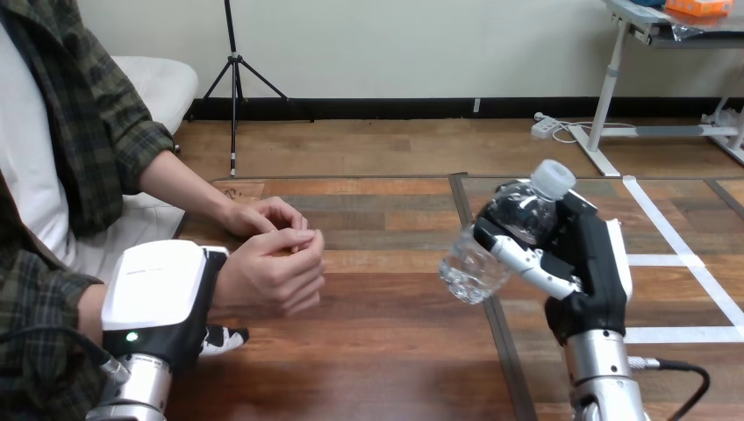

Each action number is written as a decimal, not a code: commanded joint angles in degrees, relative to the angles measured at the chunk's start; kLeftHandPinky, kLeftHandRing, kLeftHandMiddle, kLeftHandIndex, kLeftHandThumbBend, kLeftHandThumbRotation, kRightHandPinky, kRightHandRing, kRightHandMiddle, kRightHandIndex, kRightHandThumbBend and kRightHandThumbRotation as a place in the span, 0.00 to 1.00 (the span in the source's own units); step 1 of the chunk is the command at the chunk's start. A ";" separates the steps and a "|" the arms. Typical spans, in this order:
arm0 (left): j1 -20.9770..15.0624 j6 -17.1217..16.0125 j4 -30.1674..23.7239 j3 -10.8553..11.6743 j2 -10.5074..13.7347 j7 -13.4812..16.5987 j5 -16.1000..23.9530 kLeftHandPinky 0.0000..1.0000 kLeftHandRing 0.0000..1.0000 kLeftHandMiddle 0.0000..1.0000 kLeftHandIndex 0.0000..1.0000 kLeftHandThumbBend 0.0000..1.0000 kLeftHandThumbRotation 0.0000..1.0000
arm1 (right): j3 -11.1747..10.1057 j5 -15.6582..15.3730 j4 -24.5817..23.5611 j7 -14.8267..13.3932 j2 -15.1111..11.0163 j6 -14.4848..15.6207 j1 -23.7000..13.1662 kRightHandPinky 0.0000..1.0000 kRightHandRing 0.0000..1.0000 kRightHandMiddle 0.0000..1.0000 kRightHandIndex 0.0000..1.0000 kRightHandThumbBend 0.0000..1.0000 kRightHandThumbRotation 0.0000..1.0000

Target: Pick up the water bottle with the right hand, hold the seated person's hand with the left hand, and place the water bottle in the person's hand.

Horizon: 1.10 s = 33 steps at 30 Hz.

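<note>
In the head view, the first step is judged done: the water bottle (pixel 518 215) is grasped by the right hand (pixel 590 259), whose fingers are wrapped round its clear body, and it is held off the table (pixel 386 351), tilted with its white cap up and to the right.

The second step is only partly readable. The left hand (pixel 162 289) is laid over the wrist of the person's nearer hand (pixel 276 272), but whether that wrist is actually gripped cannot be told (the white back shell hides the contact).

The handover is judged to be left. The person's nearer hand is loosely curled, touching the person's farther hand (pixel 263 215), and no open palm is offered. The bottle is kept well apart from both, across the table at the right.
</note>
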 commanded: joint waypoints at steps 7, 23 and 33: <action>-0.16 -2.86 -6.00 -1.92 -0.53 0.39 1.13 0.33 0.37 0.42 0.47 0.79 0.00 | 2.33 -0.29 -7.44 0.65 1.85 -0.71 -6.48 0.38 0.44 0.49 0.51 0.68 0.00; 1.72 -5.87 -10.49 -3.05 -0.81 1.23 2.35 0.34 0.37 0.42 0.47 0.80 0.00 | 4.88 -2.21 -9.42 0.93 2.98 0.16 -7.97 0.37 0.43 0.48 0.50 0.64 0.00; 3.36 -5.98 -13.88 -3.26 -1.30 0.72 3.65 0.33 0.37 0.42 0.46 0.80 0.00 | 6.36 -2.79 -9.90 1.74 3.03 0.21 -8.85 0.36 0.42 0.47 0.49 0.64 0.00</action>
